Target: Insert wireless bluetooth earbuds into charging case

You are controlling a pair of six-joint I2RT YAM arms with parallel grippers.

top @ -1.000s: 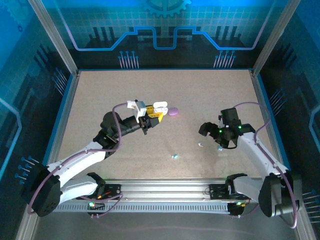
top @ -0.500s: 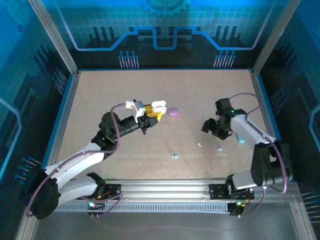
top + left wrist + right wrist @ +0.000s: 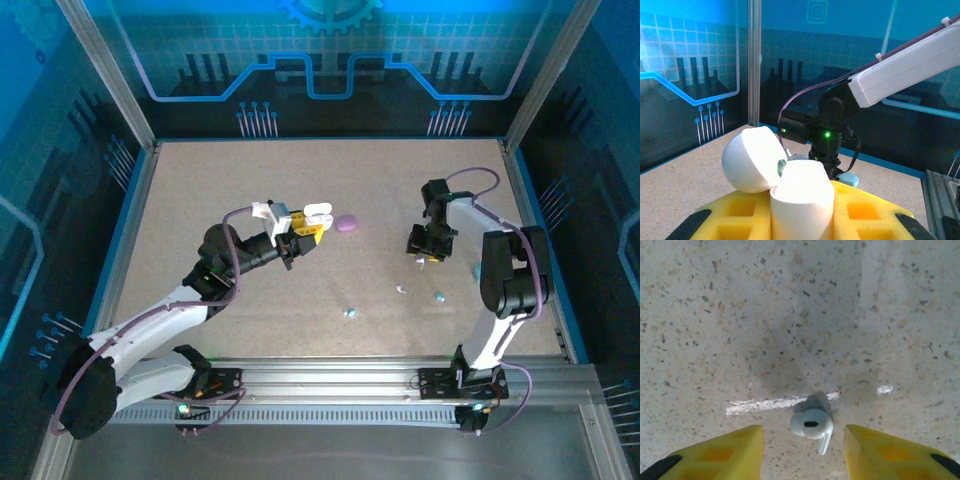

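Lying on bench (image 3: 790, 315), white earbud (image 3: 812, 424) is seen at lower centre of right wrist view, stem pointed down. Right jaws held open, one yellow tip at each side of it, neither touching. White case (image 3: 801, 192) gripped by closed left jaws, lid (image 3: 749, 159) swung open toward upper left. In top view, purple case (image 3: 346, 223) set just right of white case. Loose buds scattered below centre: pale bud (image 3: 401, 290), blue bud (image 3: 439, 296), teal bud (image 3: 350, 313).

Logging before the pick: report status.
Left gripper shut on open white case. Right gripper open, straddling a pale earbud, not touching. Purple case lies beside left gripper.
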